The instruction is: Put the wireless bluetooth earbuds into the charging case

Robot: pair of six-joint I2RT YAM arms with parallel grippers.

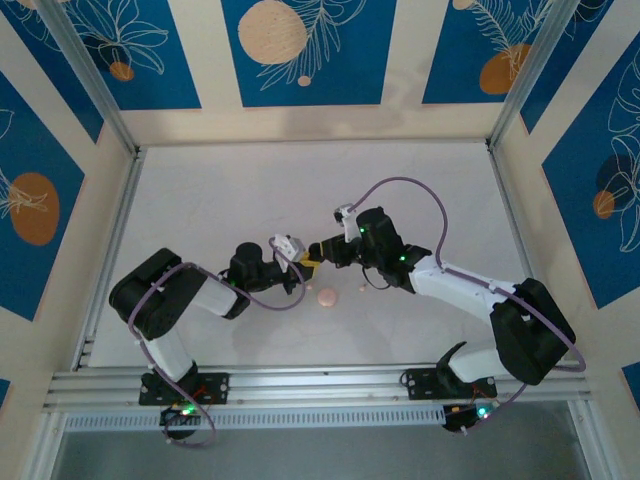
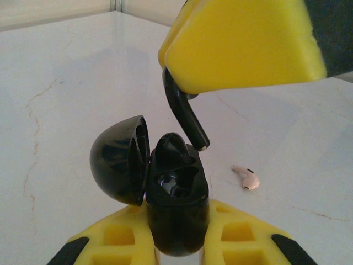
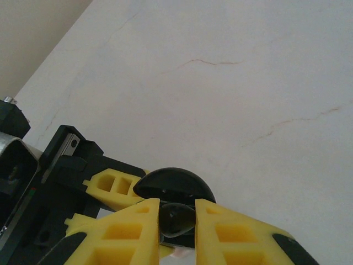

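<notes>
The left gripper [image 2: 177, 240] pinches the open black charging case [image 2: 176, 187], whose base is in view between the fingers. The right gripper [image 3: 177, 214] clamps a black earbud [image 2: 186, 116] just above the case, its head hidden between the fingers. A pale pink earbud [image 2: 246, 176] lies nearby on the table [image 2: 66, 83].

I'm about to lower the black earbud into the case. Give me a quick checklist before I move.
1. Grip of left tool on the black case: ok, clamped.
2. The lid open and swung aside: ok.
3. Grip of right tool on the black earbud: ok, stem pointing down.
4. Stem tip lined up with a socket: cannot tell; it hangs just above the case's rim.
5. Socket free: cannot tell, the inside is dark.
6. Loose pink earbud on the table, clear of the path: ok.
</notes>
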